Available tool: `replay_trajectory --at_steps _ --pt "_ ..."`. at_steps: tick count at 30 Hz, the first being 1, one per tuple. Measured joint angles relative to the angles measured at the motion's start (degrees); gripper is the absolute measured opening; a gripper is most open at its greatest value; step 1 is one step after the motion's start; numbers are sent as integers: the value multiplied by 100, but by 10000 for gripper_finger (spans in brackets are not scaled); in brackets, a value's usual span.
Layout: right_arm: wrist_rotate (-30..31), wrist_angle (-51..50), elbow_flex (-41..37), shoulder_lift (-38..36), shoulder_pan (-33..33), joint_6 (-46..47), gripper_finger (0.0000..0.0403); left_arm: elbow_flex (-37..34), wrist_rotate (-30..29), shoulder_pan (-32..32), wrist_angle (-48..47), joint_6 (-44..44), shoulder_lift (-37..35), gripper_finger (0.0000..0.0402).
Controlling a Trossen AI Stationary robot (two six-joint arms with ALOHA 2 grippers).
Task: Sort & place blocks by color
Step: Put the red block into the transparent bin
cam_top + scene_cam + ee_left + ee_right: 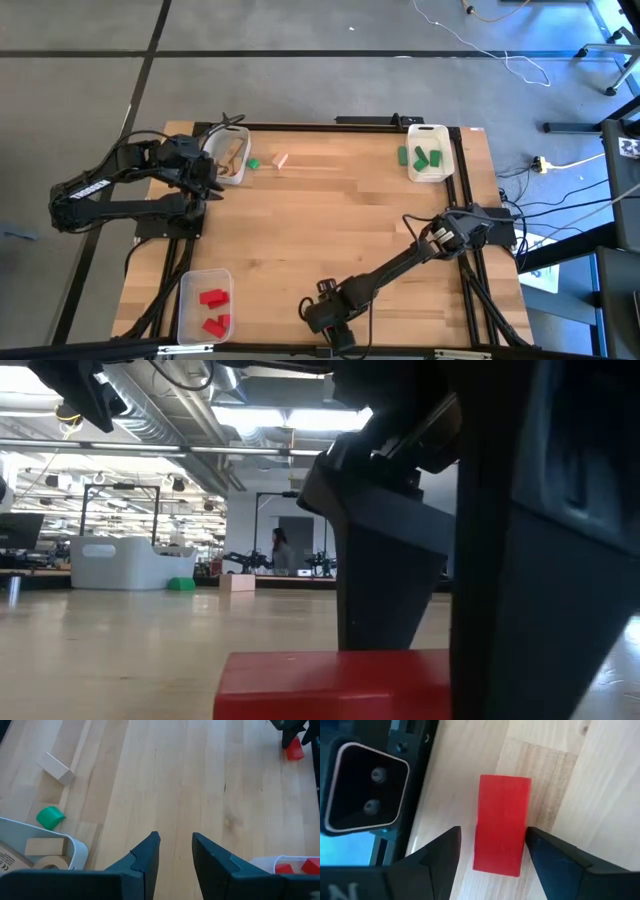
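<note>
Right hand (492,845) released, fingers either side of one glossy red rectangular block (501,822) on wooden surface (330,220), near edge. Left hand (175,847) part-open, empty, by far-left bin (228,155).

Just beside the left gripper (175,851), a wooden block in a whitish bin (75,851) has small dark marks that look like "CE". The other print on it is too tiny to read. No other words or numbers can be read.

A block (501,824) lies between the right end effector's (492,851) fingers
</note>
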Motion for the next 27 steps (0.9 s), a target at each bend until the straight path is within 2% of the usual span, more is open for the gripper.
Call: replay_trajectory --at_steps 5,14,22,27 --pt "373 -37 4 20 21 208 216 0 0 0 1 0 2 108" --pt "887 -95 -2 31 8 1062 131 0 -2 0 -1 3 0 108" --pt "1645 -124 -13 38 -131 1553 129 0 -2 0 1 -85 0 108" --pt "2259 -145 8 50 -334 1797 129 0 -2 0 1 -1021 0 108"
